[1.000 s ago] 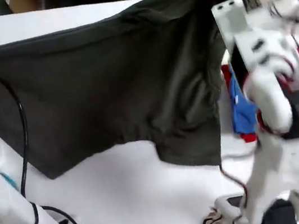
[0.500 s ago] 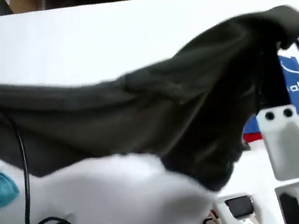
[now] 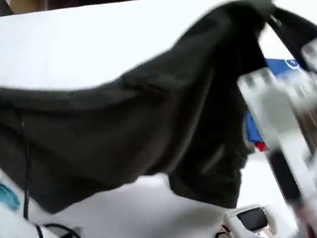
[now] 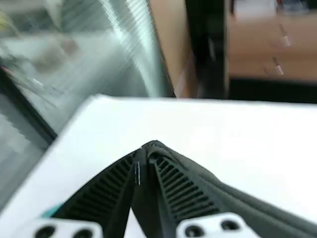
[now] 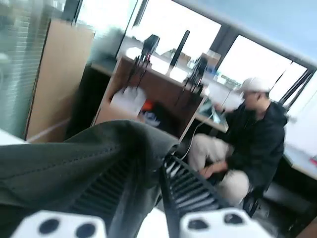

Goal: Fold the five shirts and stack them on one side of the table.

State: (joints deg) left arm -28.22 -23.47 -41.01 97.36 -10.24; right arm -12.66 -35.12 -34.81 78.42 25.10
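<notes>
A dark olive shirt (image 3: pixel 142 127) hangs stretched across the table in the high view, held up at both ends. My right gripper (image 3: pixel 265 8) is shut on its far right corner, high above the table; the right wrist view shows the dark shirt (image 5: pixel 74 163) pinched between the ribbed fingers (image 5: pixel 185 191). My left gripper (image 4: pixel 146 158) is shut on the shirt's left end, with a thin fold of dark cloth (image 4: pixel 144 198) clamped between its fingers. The shirt's lower edge sags toward the table's front.
A blue and red folded garment (image 3: pixel 256 124) lies at the right, partly behind the right arm (image 3: pixel 296 151). The left arm (image 3: pixel 7 227) with its black cable stands at the front left. Bare white table (image 3: pixel 74 42) lies beyond the shirt.
The right gripper has swung the shirt's right corner up and then back toward the left. The shirt's hanging fold has shifted, and the right arm has moved across the front right.
</notes>
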